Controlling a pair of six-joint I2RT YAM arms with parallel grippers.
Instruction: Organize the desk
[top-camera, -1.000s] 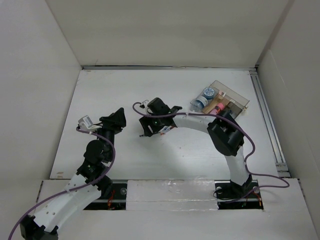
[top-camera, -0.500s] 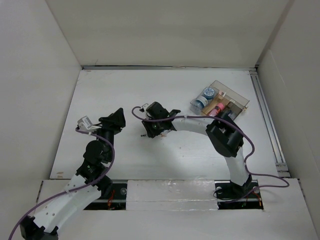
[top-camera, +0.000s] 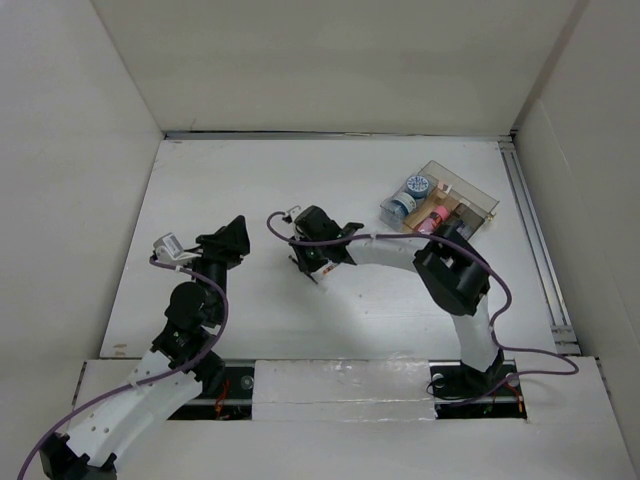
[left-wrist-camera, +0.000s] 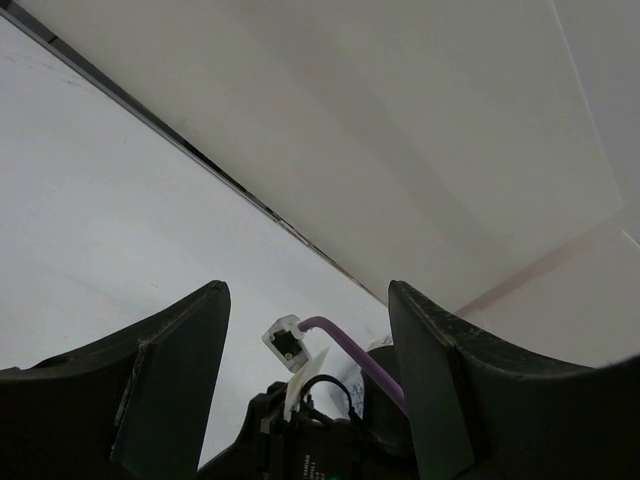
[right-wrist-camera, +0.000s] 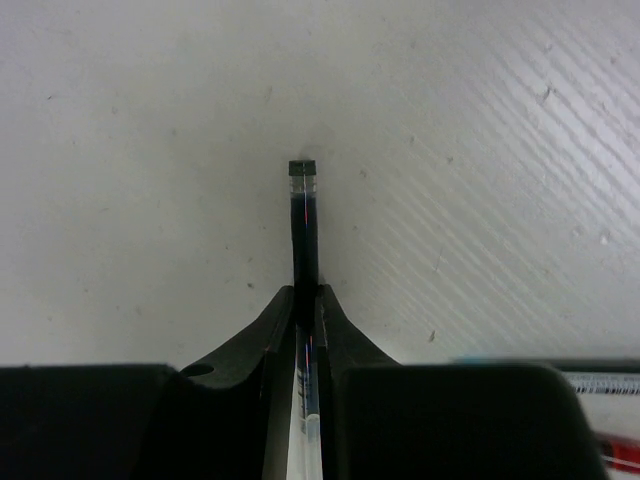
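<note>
Holding: the right claw (right-wrist-camera: 305, 290) is pressed tight on a thin pen (right-wrist-camera: 304, 215) and pinches it part way along.
Left claw: the left claw (left-wrist-camera: 305, 300) is spread wide with nothing in it. It hangs over the left middle of the worktop.
Worktop: the white worktop (top-camera: 250, 180) lies flat between white walls. A metal rail (top-camera: 535, 250) runs near to far down its right edge.
What changed: in the last second the right claw slid a little to the right and turned its wrist. The left arm stayed where it was.
What that means: I think the pen is being shifted on the worktop, not taken to the clear box (top-camera: 470, 190). The box sits far right, well apart from the pen.
Box: blue and white tape rolls (top-camera: 417, 185) and a pink thing (top-camera: 437, 215) already sit inside.
Pen direction: its long side runs straight out in line with the claw, with the dark end pointing away from it.
Pen height: I cannot tell if the dark end touches the worktop.
</note>
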